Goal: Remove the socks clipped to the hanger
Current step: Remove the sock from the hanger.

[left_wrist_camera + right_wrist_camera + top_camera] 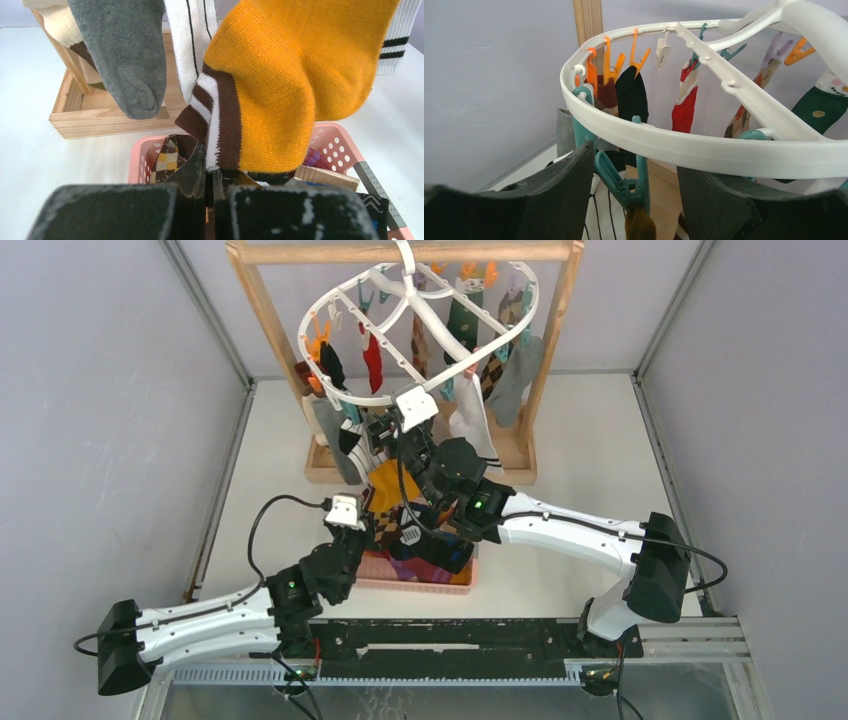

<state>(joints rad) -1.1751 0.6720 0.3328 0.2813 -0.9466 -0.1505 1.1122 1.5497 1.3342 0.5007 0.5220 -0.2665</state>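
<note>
Left pincer point(210, 189), seen from its own wrist, was shut on the brown-striped cuff of the mustard sock point(300, 75), which hung down from above just over the pink basket point(142, 156). An argyle sock point(167, 161) and others already lay in that basket, and a grey sock point(130, 55) dangled beside the mustard one. From the right wrist, the right pincer point(634, 165) stood open, its fingers point(569, 185) either side of a teal clip point(621, 187) under the near rim of the hanger point(684, 147). A brown scrap of fabric showed at that clip's lower end, though I could not tell whether it was pinched. Further round the ring, a black sock point(631, 97) and a red sock point(686, 107) hung clipped, and some clips looked bare. From above, the hanger hung by its hook from the wooden stand point(265, 330) at the back of the table point(600, 440), with socks point(465, 330) all round it. By my reckoning a handful were off and most were left, with the mustard sock the one in hand. The hanger was a white oval ring with curved spokes and orange and teal clips.
</note>
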